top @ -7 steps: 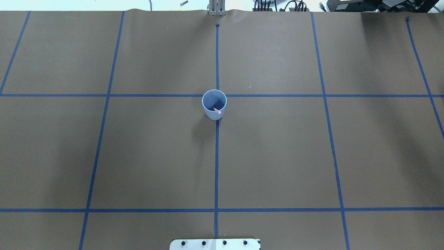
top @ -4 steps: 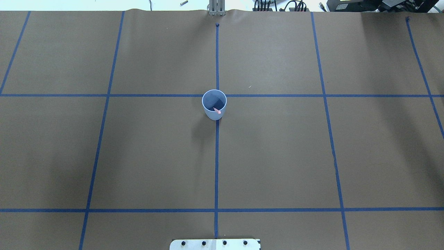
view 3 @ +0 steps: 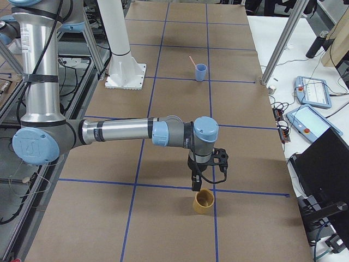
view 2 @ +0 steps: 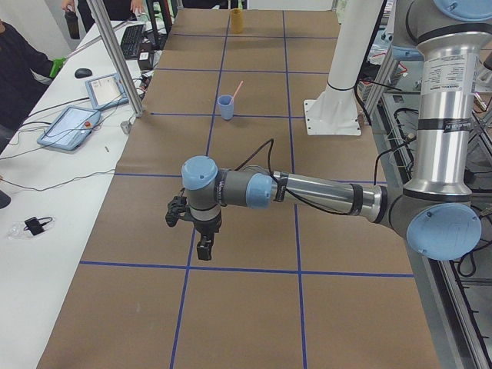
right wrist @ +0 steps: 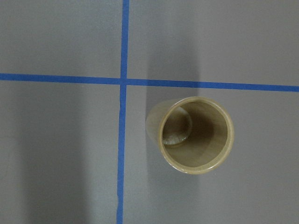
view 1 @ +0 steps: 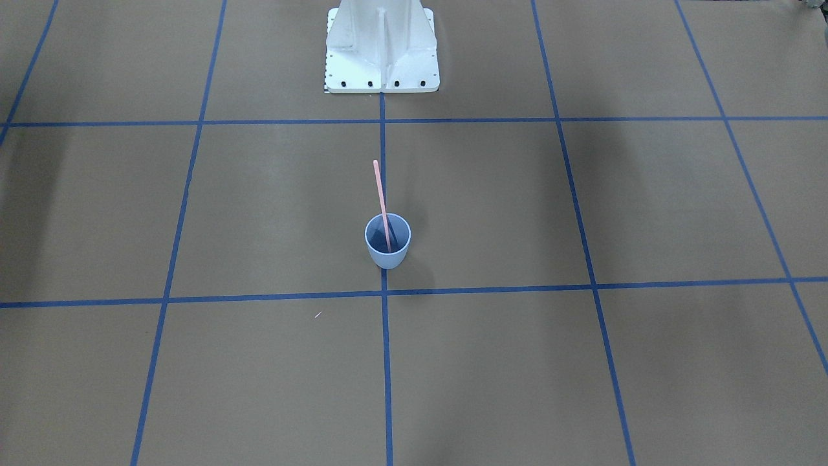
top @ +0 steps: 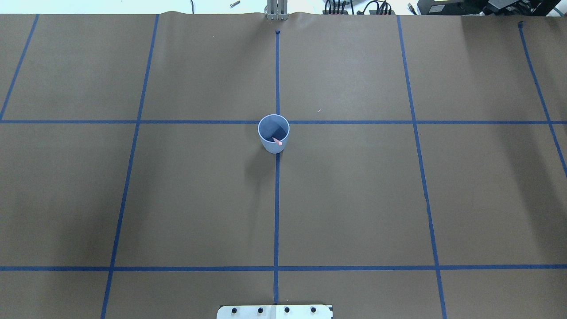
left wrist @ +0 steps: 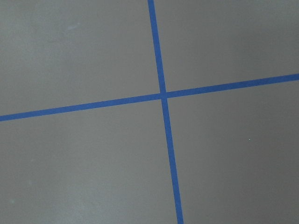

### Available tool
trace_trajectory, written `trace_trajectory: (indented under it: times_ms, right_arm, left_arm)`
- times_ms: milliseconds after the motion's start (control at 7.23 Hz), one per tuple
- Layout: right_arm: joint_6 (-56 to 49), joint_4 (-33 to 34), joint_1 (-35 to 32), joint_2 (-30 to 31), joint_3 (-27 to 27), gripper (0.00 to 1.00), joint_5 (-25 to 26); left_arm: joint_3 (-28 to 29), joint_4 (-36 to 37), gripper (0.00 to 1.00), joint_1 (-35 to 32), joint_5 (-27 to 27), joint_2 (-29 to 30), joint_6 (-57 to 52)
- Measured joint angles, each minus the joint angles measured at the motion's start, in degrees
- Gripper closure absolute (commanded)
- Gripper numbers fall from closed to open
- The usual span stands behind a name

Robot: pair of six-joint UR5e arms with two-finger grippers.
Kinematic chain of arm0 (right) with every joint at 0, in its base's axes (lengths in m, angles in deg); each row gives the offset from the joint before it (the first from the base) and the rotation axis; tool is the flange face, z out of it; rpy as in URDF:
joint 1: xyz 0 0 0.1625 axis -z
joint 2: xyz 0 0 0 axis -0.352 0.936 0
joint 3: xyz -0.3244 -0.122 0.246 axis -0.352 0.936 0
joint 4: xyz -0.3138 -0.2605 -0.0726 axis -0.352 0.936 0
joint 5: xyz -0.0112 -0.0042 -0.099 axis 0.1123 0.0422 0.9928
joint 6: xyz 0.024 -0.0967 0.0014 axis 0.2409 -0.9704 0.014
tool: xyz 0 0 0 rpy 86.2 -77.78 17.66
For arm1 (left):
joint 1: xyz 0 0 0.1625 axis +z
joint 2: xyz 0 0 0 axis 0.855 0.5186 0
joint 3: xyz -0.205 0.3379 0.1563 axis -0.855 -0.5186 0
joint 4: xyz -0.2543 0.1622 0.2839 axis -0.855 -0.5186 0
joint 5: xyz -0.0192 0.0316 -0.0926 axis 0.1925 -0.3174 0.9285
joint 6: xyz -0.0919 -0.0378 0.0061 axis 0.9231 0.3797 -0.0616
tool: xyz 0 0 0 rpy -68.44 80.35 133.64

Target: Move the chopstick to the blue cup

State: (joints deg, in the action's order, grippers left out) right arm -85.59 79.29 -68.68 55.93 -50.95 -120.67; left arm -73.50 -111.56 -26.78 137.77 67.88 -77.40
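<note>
Chopstick (view 1: 381, 194) is in the blue cup (view 1: 387, 257): lower end down on the dark blue inside, shaft leaning on the rim and tilted toward the robot base (view 1: 381, 65). It's pale pink, very thin and straight, with most of its length above the rim. From overhead it foreshortens to a short pink stub at the cup's near rim.

Cup is light blue, smooth, no handle, tapering to the base. It stands upright on the brown paper (top: 354, 199), on the middle tape line (top: 276, 212), just on the robot's side of a tape crossing.

Left gripper (view 2: 203, 252) points down over the paper near the table's left end, well apart from the cup. It shows only in the side view, so I can't tell how far open it is, but it's holding nothing. Its wrist camera shows only paper and a tape crossing.

Right gripper (view 3: 194, 185) points down at the opposite end, just above a tan cup (view 3: 204, 202), again seen side-on only — opening can't be told, but it's holding nothing. Its wrist camera looks straight down into the tan cup, which stands upright just beside a tape crossing.
</note>
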Motion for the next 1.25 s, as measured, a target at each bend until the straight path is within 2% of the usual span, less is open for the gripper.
trace_trajectory:
  times_ms: [553,1245]
  right_arm:
    - [0.4,-0.2,-1.0,0.2,0.2,0.00,-2.1]
    - [0.3,-0.2,-1.3,0.3,0.1,0.00,-2.1]
  left_arm:
    - [2.6,0.2,0.02,-3.6,3.6,-0.2,-0.1]
    - [3.8,-0.2,0.02,-3.8,4.1,0.1,-0.2]
